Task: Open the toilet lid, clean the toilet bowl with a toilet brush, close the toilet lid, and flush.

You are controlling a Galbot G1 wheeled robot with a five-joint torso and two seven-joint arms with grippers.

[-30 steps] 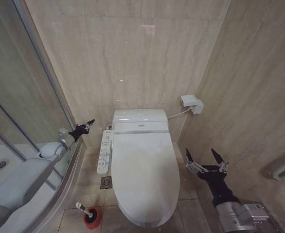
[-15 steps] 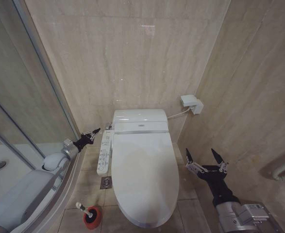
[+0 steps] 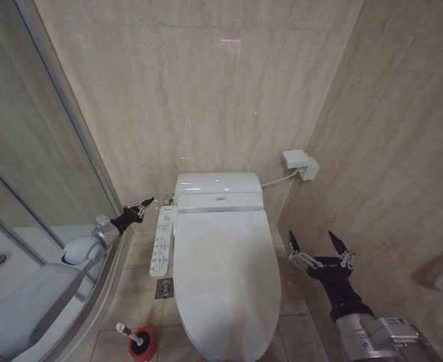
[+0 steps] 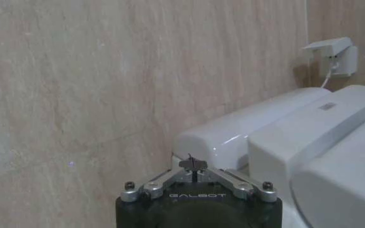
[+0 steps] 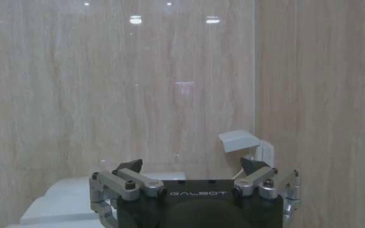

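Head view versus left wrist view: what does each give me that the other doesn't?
Head view alone: the closed glossy white oval toilet lid in full, the toilet brush in its small red holder, and the open right gripper beside the toilet. Left wrist view alone: the left gripper's shut fingers close up, near the wall. Both: the white tank housing and wall socket box.

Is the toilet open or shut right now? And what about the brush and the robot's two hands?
toilet lid: shut, lying flat over the bowl.
toilet brush: standing in its red holder on the floor, handle tilted, nothing touching it.
left gripper: fingers shut, holding nothing, beside the control panel near the back of the toilet.
right gripper: fingers open wide, holding nothing, beside the toilet near the side wall.
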